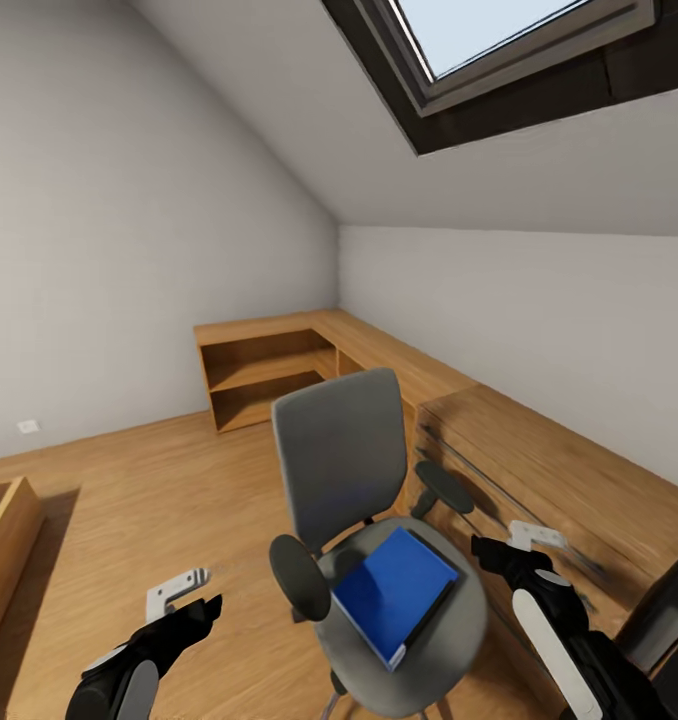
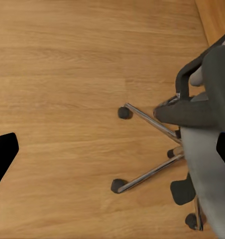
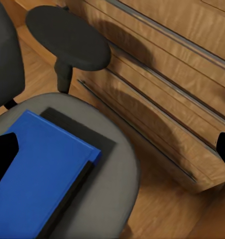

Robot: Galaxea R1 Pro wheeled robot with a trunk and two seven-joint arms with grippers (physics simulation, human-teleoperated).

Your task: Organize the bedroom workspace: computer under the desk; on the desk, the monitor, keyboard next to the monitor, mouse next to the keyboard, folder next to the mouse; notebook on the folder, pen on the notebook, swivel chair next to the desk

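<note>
On the padded grey swivel chair [image 1: 379, 520] lies the flat blue folder [image 1: 394, 592]; both claws' openings can't be judged.

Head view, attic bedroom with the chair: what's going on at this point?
The robot faces the swivel chair, which stands beside low wooden shelving under a sloped ceiling. The blue folder lies flat on the chair's seat, not picked up. The right gripper hangs open close to the folder's side of the seat; the left gripper hangs open over bare wooden floor on the chair's other side. Neither holds anything.
</note>
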